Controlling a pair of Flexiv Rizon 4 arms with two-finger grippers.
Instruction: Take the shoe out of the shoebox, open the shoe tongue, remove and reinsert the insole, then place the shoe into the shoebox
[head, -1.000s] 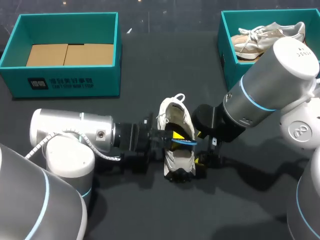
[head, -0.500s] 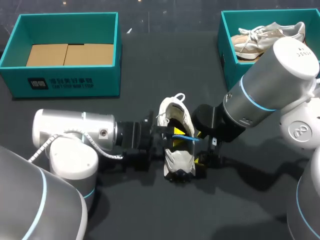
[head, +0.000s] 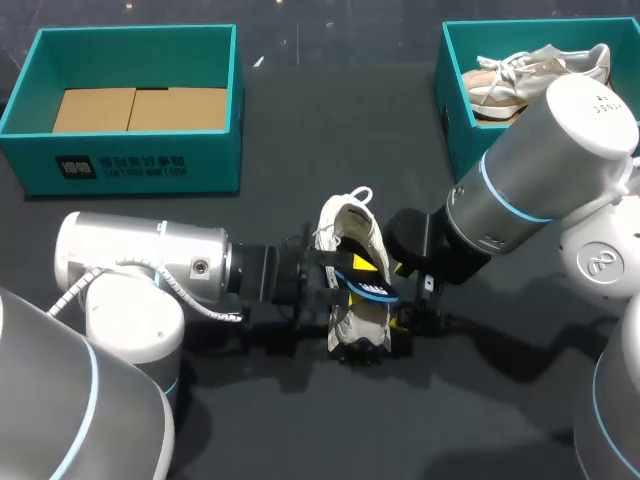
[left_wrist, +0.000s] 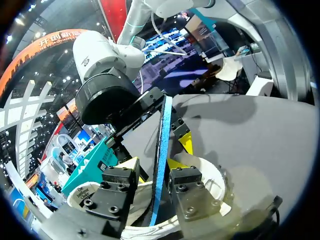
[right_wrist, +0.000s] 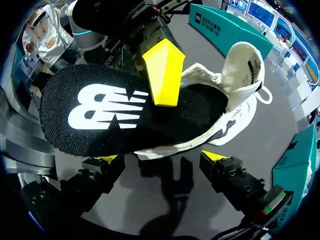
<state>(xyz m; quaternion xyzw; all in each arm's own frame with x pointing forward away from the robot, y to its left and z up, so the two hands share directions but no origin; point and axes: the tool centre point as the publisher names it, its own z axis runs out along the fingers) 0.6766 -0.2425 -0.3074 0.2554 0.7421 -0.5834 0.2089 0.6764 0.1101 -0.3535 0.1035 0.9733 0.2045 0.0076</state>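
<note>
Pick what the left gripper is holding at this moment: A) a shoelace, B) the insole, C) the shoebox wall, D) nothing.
D: in the left wrist view, both fingers of the left gripper are still apart around the insole, which stands edge-on between them over the white shoe.

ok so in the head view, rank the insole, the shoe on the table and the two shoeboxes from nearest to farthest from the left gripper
1. insole, between the fingers of the left gripper
2. shoe, right under that gripper, mid-table
3 and 4. left shoebox at back left and right shoebox at back right: too close to call
</note>
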